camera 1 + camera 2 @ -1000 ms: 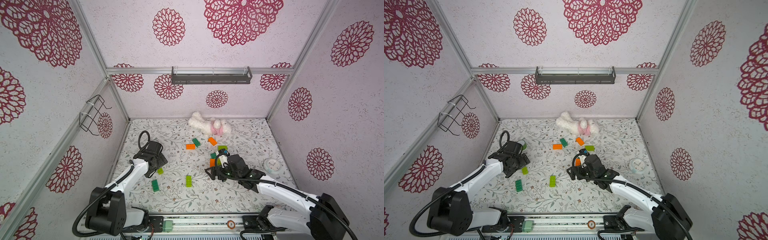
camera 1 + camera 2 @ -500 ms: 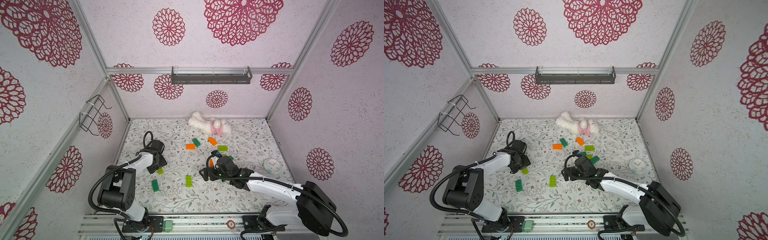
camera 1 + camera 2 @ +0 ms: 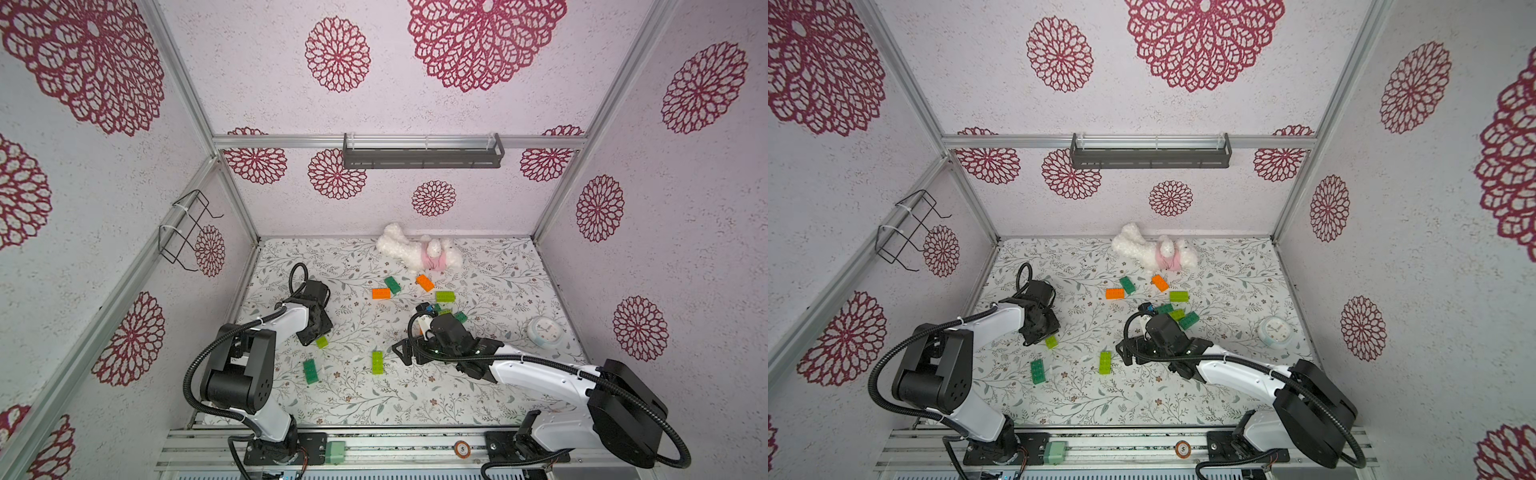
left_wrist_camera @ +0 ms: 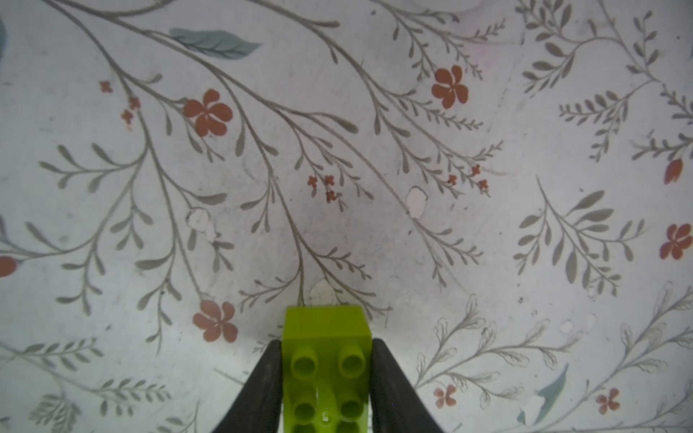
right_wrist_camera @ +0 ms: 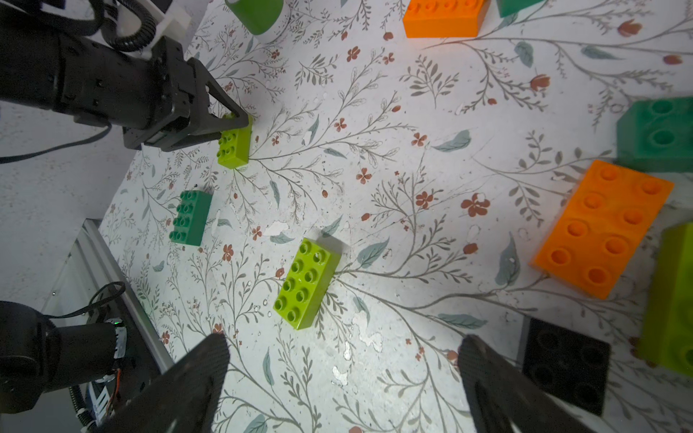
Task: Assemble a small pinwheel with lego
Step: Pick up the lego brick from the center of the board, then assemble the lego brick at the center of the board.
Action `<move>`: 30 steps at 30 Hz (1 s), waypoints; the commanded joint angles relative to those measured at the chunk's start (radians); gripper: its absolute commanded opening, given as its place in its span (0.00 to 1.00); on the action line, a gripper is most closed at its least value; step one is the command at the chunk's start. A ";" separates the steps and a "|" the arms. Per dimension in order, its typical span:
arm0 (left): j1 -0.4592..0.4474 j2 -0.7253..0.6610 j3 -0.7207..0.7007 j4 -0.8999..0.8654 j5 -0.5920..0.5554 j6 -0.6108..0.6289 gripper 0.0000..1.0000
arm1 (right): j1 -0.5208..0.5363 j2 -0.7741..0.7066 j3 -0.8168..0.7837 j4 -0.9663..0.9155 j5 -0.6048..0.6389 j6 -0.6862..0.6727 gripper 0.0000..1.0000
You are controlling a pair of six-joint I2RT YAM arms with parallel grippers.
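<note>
Though small, disc (image 3: 462, 449) (orange-rimmed) reads 5.

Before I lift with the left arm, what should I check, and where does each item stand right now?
1. Left gripper straddles the lime brick, fingers against both its sides: ok.
2. Grip firm enough to lift: cannot tell.
3. That brick lies flat on the table, studs up: ok.
4. Dark green brick lies apart from it, not touching: ok.
5. Right gripper open and empty, short of the loose lime brick: ok.
</note>
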 commanded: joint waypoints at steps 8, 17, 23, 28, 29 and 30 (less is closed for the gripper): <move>-0.107 -0.148 0.029 -0.015 -0.021 0.036 0.27 | -0.094 -0.147 0.044 -0.119 0.007 -0.067 0.99; -0.406 0.041 0.320 -0.138 -0.013 0.136 0.28 | -0.274 -0.264 0.024 -0.193 -0.042 -0.070 0.99; -0.458 0.156 0.374 -0.142 0.039 0.164 0.28 | -0.302 -0.325 -0.033 -0.177 -0.092 -0.030 0.99; -0.476 0.196 0.359 -0.105 0.086 0.160 0.28 | -0.301 -0.375 -0.084 -0.174 -0.099 -0.008 0.99; -0.481 0.201 0.358 -0.101 0.091 0.162 0.29 | -0.301 -0.379 -0.089 -0.182 -0.097 -0.010 0.99; -0.485 0.208 0.358 -0.096 0.097 0.163 0.29 | -0.301 -0.383 -0.094 -0.187 -0.097 -0.011 0.99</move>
